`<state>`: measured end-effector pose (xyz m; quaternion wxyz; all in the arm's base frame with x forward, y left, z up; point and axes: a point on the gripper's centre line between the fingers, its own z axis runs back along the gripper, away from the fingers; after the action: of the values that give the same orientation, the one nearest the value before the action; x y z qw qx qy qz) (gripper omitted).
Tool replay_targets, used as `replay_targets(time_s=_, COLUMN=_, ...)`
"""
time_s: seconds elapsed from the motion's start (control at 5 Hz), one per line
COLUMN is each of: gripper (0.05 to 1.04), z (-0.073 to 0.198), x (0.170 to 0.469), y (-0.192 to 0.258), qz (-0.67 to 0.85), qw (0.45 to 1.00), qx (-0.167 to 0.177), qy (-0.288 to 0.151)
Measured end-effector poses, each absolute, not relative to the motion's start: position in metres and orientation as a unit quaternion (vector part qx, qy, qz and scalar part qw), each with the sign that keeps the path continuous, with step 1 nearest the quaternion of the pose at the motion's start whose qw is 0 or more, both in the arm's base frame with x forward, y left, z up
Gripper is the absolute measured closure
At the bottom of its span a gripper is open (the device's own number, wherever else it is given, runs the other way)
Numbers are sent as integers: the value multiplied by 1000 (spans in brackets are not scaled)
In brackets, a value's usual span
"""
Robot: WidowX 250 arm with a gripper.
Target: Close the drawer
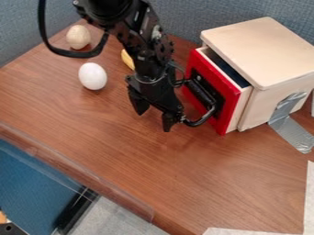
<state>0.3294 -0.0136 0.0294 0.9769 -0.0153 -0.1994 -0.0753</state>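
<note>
one white paper (310,202), lying flat at the near right corner. one blue panel (30,183), below the table's near left edge. one clear strip (80,176), running along that edge. one wooden table (153,174), reddish brown, grain visible. one gripper (154,118), black, hanging over the middle of the table, beside the drawer handle; its two fingers are apart, with bare tabletop seen between the tips; whether one of them touches the handle, cannot tell. one handle (200,121), black, curved, set on the drawer front. one drawer (232,105), red front with a dark panel, pale wooden sides; partly out of its box, a dark gap showing along the top; right of the gripper in the view. one length of silver tape (297,133), stuck to the box's side and down onto the table. one box (264,50), pale wood, rounded corners, housing the drawer. one white egg (92,76), on the table, left of the gripper in the view. one yellow object (127,59), mostly hidden behind the arm. one beige egg (78,36), beyond the white one. one blue-grey partition (215,13), behind everything.
</note>
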Motion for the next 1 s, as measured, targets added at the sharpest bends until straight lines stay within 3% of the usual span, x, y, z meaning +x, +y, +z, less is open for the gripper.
replay_targets(time_s=0.6, gripper=84, z=55, x=358, y=-31, qz=-64, qw=969, qx=-25, qy=-237)
replay_targets(time_s=1.0, gripper=84, z=54, x=364, y=-34, qz=-64, qw=969, qx=-17, qy=-237)
